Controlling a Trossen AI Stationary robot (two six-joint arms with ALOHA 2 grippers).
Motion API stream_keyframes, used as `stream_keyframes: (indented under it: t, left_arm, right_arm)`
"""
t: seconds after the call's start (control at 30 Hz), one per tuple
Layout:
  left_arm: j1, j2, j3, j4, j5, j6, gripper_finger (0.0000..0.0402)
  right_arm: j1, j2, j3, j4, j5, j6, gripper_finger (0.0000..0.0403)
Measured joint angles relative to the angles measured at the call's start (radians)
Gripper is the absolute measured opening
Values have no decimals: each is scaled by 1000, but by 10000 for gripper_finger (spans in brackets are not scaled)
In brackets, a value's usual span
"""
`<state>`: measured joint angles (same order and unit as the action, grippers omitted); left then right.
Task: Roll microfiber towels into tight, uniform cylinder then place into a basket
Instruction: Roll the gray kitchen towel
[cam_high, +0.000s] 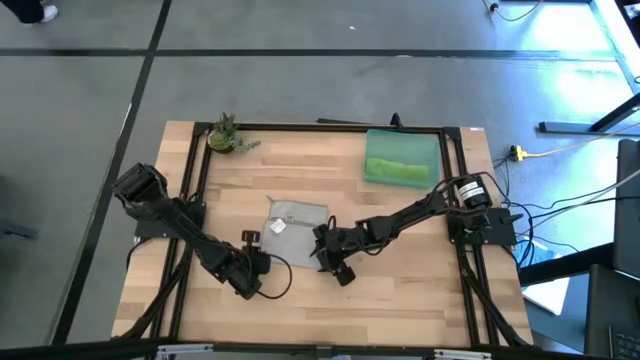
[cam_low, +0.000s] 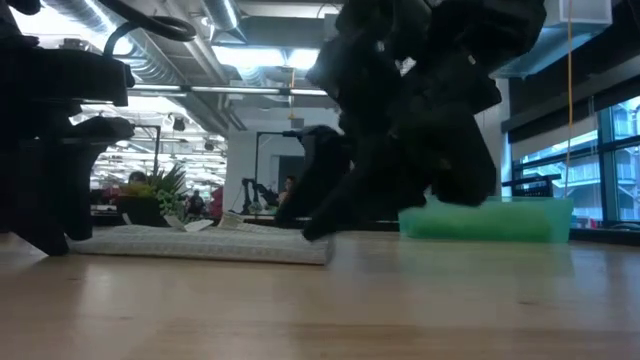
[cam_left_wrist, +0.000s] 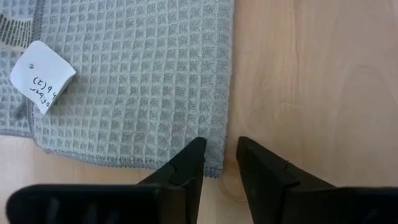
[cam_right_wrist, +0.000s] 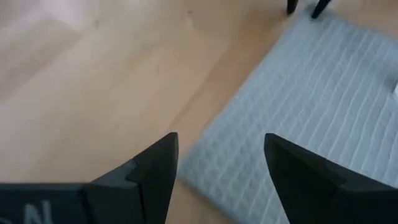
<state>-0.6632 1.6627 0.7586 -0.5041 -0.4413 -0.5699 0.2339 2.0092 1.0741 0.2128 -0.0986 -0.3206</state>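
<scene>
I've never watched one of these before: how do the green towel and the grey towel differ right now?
The green towel lies bunched up inside the teal basket at the table's far right; the grey towel lies folded flat mid-table. The grey towel shows a white tag; none shows on the green towel. The slightly open left gripper and open right gripper flank the grey towel only.

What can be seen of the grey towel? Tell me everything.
The grey towel is waffle-weave cloth with a stitched hem, lying flat and unrolled mid-table, a white handwritten tag on it. The left hand, slightly open, is at one corner; the right hand, open, hovers over another edge. Neither holds it.
</scene>
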Motion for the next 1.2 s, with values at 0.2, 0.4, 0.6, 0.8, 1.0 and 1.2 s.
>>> stream_keyframes:
  t: [0.2,0.4,0.6,0.8,1.0,1.2]
  left_arm:
    - [0,0,-1,0,9,-2,53]
    - [3,0,-2,-2,7,-3,6]
    - [4,0,-2,-2,12,0,3]
    - [4,0,-2,-2,14,1,1]
    - [4,0,-2,-2,17,-4,1]
    - [4,0,-2,-2,20,-4,0]
  right_arm:
    - [3,-10,42,-19,0,2,239]
    - [27,7,37,-29,22,29,239]
    - [44,9,5,-51,135,56,239]
    - [58,9,-2,-50,161,130,238]
    - [65,20,-2,-61,284,137,199]
    - [73,65,1,-34,284,161,111]
